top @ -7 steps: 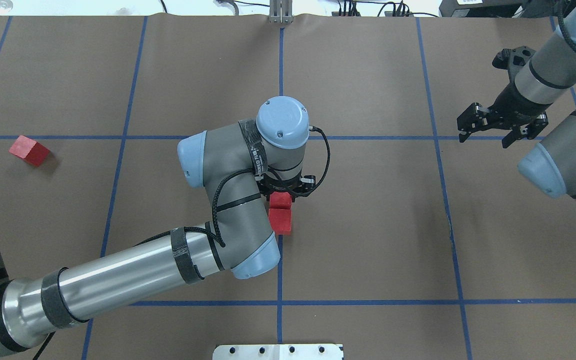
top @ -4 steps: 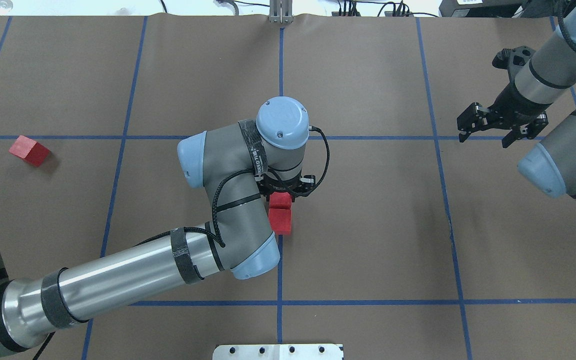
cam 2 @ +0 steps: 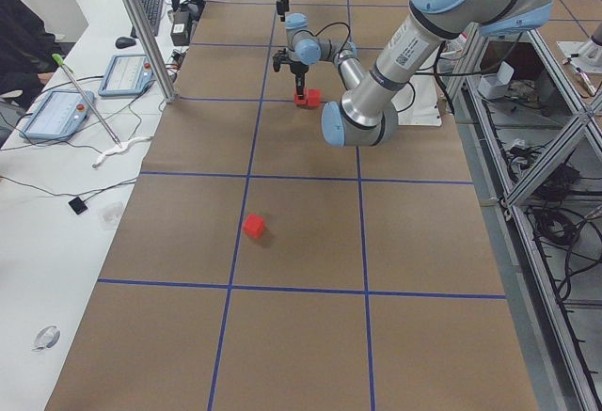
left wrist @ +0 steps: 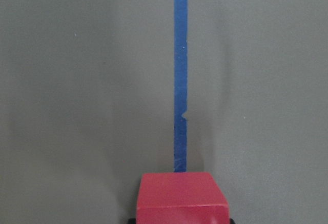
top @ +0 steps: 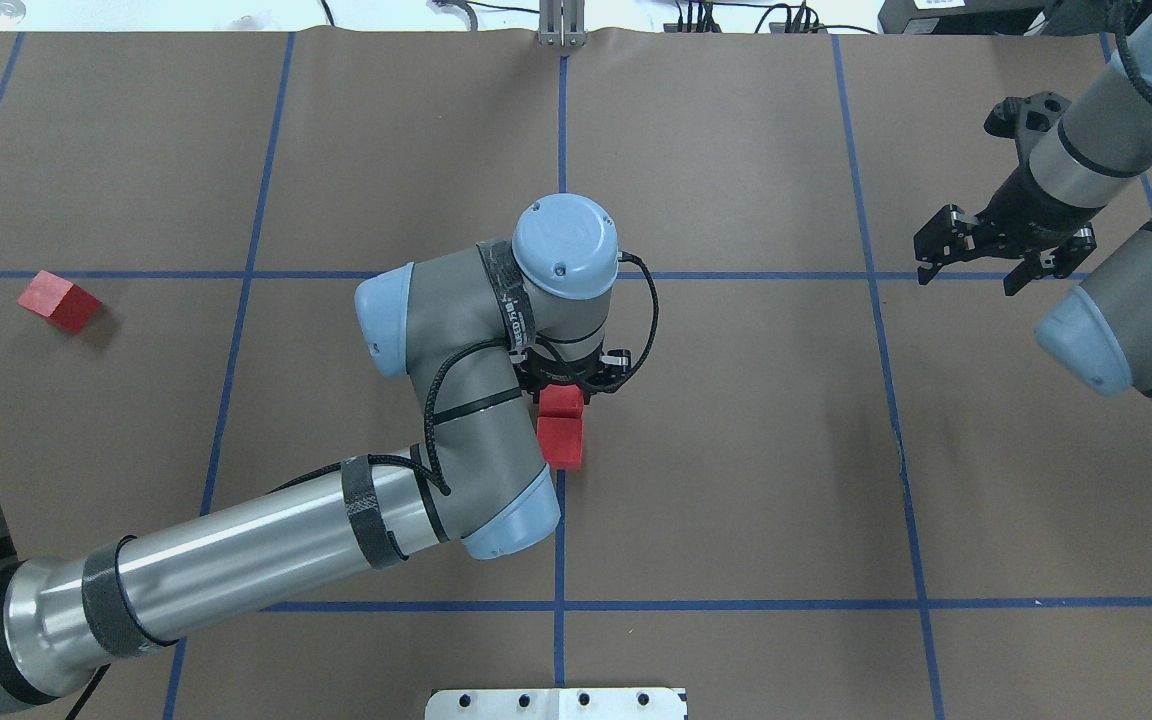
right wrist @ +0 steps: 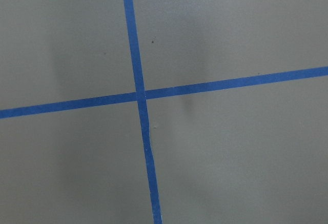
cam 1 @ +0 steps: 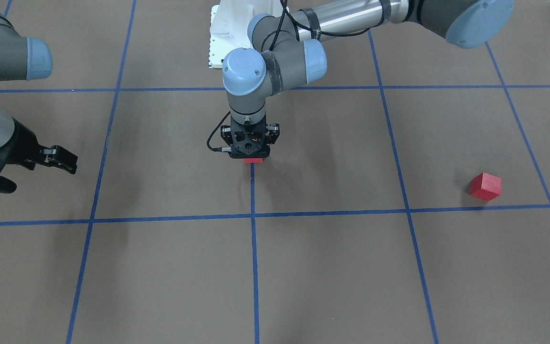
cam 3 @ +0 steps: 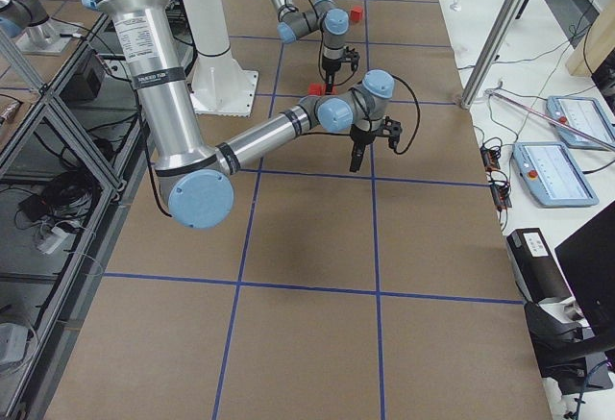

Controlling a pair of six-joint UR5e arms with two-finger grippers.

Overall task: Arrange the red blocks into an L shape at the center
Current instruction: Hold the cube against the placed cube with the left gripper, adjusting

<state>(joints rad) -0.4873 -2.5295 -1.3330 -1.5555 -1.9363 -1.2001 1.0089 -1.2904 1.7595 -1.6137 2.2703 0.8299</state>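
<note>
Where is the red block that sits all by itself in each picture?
Front-facing: the lone red block sits right, just above a blue tape line.
Overhead: block far left, just below that line.
Exterior left: block mid-picture, right of the line.
Exterior right: block at top, left of the line.
Left wrist: absent; only another red block.
Right wrist: absent.
Shared landmark: that tape line.
</note>
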